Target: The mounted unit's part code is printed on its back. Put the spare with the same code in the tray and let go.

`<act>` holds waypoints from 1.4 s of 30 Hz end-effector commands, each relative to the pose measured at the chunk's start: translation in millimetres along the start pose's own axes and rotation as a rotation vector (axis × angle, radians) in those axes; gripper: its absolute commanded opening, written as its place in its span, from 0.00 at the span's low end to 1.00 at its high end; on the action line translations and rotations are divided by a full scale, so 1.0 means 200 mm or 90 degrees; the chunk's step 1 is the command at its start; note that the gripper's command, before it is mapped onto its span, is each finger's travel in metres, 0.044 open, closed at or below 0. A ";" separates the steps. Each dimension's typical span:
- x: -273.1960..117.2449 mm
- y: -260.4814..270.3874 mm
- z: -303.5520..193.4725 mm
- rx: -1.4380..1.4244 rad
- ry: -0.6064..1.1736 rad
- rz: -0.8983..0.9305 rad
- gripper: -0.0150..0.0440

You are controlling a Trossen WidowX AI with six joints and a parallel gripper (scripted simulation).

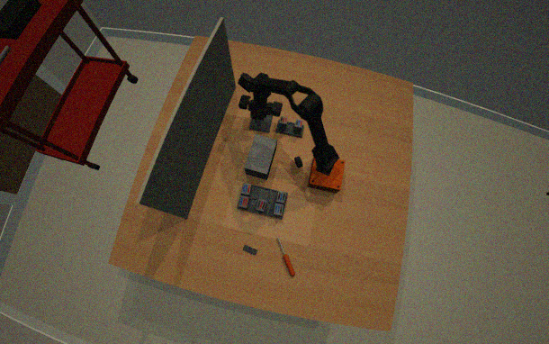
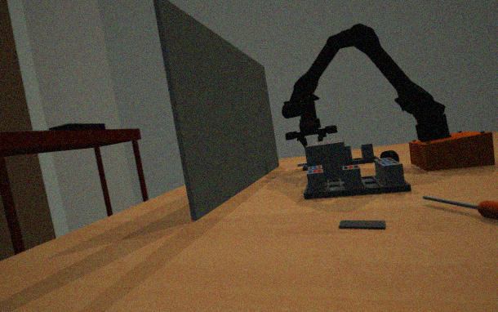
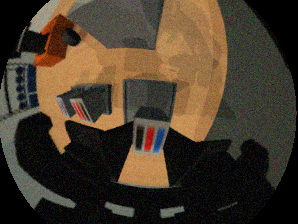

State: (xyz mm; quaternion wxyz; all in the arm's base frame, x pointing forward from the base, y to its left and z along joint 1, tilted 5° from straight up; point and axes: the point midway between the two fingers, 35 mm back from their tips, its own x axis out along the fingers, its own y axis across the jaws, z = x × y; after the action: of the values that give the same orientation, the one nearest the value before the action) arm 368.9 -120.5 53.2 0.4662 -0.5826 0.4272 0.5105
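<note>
Claw [image 1: 260,113] [image 2: 311,132] [image 3: 149,124]: closed on a spare block [image 3: 150,135], its fingers bearing on the two sides. The block's striped label, black, red and blue on a pale ground, is left uncovered, presumably so that the code stays readable during the carry. The block is at the centre of the wrist view, with the tray [image 1: 261,125] [image 3: 150,94] just beyond it; the release therefore appears near, subject to lowering and alignment.

Rack [image 1: 263,194] [image 2: 355,193], lower centre of the top view: five labelled blocks seated, labels upward, and a vacant place in the upper row, from which the held spare may well have come (an inference, not a finding). The small stand [image 1: 288,131] [image 3: 108,92], right of the tray in the top view, bears two labelled blocks; it probably concerns the mounted unit, though which block that is cannot be confirmed. No match of codes is certified.

Comparison of views: only the wrist view gives the held label. The top view shows the tray partly under the arm but hides the grip. The exterior view has the grey box [image 1: 262,150] [image 2: 326,153] [image 3: 125,22] right of centre, masking the fingertips; it does show the screwdriver [image 1: 289,266] [image 2: 487,209] at the right edge, outside the wrist view.
</note>
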 end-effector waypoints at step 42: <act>-0.03 0.00 0.00 0.000 -0.001 0.000 1.00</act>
State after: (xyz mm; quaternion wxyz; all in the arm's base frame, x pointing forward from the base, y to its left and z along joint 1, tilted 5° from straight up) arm 365.8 -118.9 37.7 0.4646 -0.5796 0.4284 0.5145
